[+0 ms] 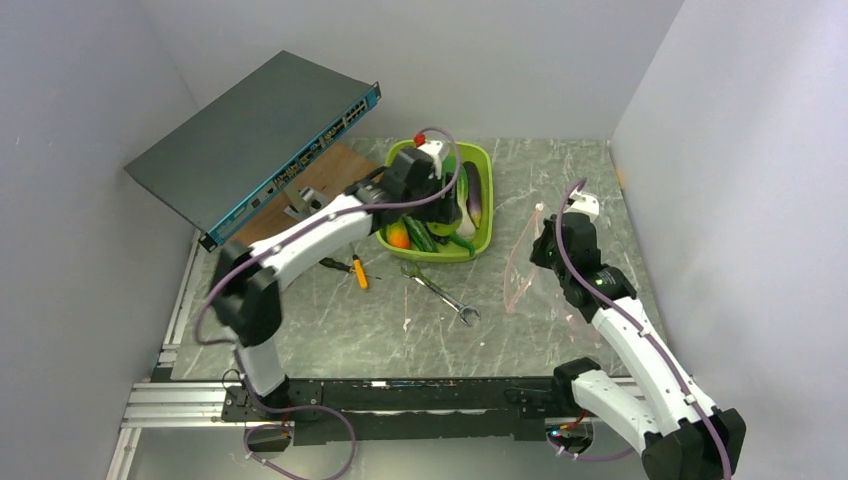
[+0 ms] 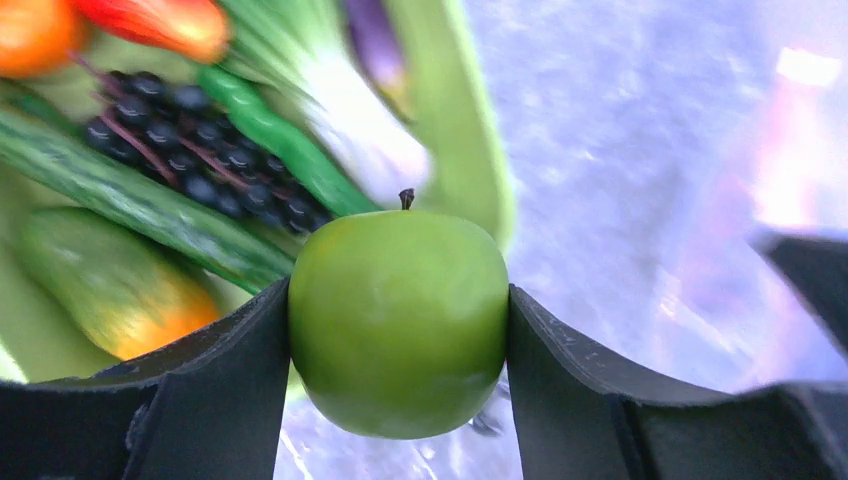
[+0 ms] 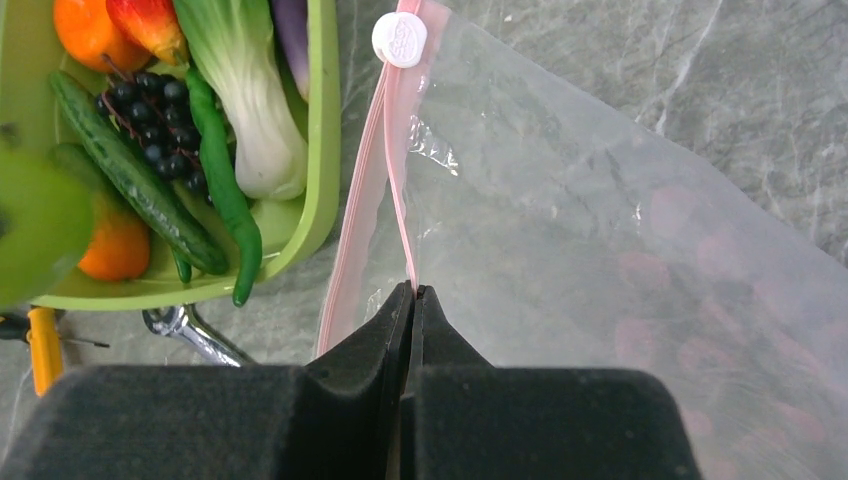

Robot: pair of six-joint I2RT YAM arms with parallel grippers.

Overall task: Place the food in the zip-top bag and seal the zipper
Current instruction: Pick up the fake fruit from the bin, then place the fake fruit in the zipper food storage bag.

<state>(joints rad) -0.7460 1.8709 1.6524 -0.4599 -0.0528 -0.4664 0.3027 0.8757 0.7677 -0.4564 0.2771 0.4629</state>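
Zip-top bag, top view: it hung right of the lime-green tub, its mouth held by the right gripper. Left wrist view: the left gripper clasped the round green fruit, which should travel level to the opened mouth. Right wrist view: closed jaws pinched one lip of the pink zipper; the mark embossed on the white slider was unreadable.
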